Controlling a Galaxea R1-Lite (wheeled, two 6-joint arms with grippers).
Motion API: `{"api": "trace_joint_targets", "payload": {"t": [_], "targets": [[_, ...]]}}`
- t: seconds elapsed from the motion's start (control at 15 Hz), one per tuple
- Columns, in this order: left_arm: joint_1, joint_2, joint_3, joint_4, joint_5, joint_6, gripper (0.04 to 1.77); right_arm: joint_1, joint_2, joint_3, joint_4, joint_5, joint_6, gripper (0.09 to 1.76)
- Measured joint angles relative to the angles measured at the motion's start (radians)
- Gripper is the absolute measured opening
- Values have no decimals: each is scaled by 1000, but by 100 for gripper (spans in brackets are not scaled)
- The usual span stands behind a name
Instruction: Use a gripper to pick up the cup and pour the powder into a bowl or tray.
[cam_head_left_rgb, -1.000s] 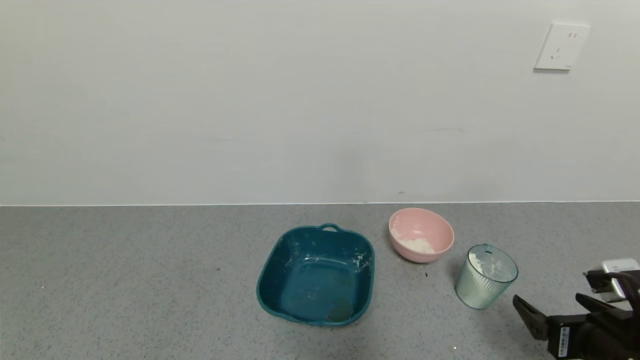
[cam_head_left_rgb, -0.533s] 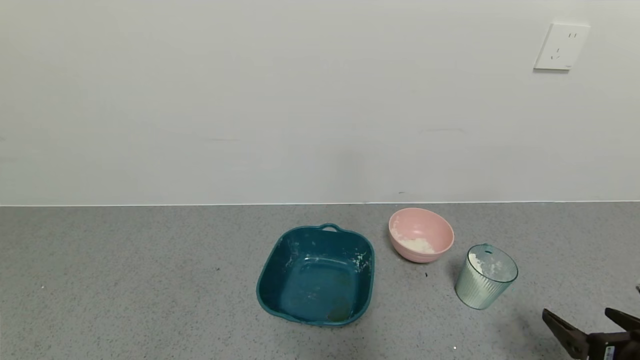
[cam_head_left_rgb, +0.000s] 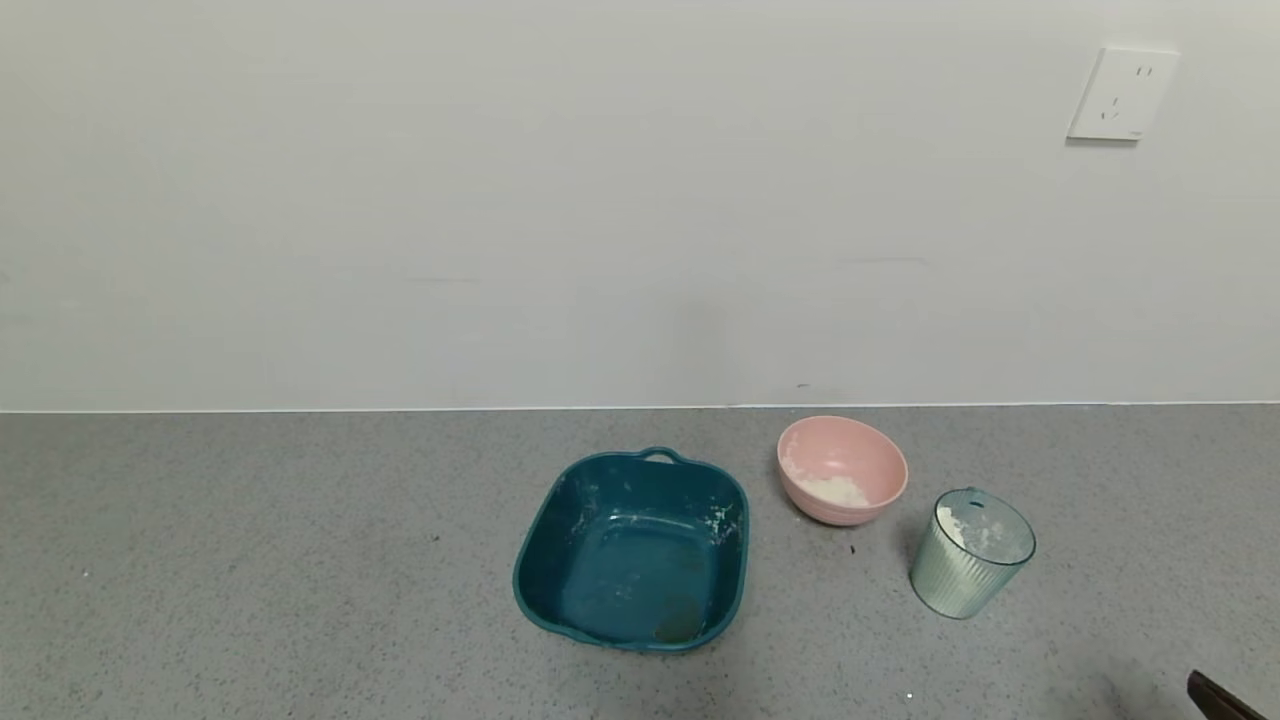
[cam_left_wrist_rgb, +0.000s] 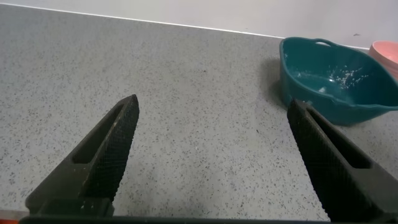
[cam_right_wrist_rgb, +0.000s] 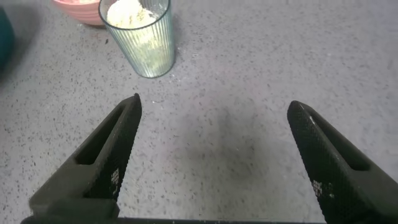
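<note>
The ribbed pale blue-green cup (cam_head_left_rgb: 970, 553) stands upright on the grey counter, right of the pink bowl (cam_head_left_rgb: 843, 470). White powder (cam_head_left_rgb: 972, 531) clings inside the cup, and some lies in the bowl. In the right wrist view the cup (cam_right_wrist_rgb: 142, 40) with powder (cam_right_wrist_rgb: 130, 12) stands beyond my right gripper (cam_right_wrist_rgb: 211, 109), which is open and empty over bare counter. Only a fingertip (cam_head_left_rgb: 1215, 698) of it shows at the head view's bottom right corner. My left gripper (cam_left_wrist_rgb: 211, 106) is open and empty over the counter, left of the tray.
A dark teal square tray (cam_head_left_rgb: 632, 550) with handles and powder smears sits left of the bowl; it also shows in the left wrist view (cam_left_wrist_rgb: 333, 78). A wall with a socket (cam_head_left_rgb: 1122, 92) stands behind the counter.
My right gripper has drawn back from beside the cup, down and right, almost out of the head view. The cup, bowl and tray have not moved.
</note>
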Motion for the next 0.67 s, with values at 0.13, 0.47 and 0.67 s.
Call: {"api": "trace_joint_targets", "payload": {"t": [0.13,0.47,0.67], "targets": [[0,0,0,0,0,0,172,-24,-96,1,72,3,-19,170],[0,0,0,0,0,0,172,-59,-336,-10,249,30,-83,170],[0,0,0,0,0,0,172,-59,-451,-14,314,40,-91,170]]}}
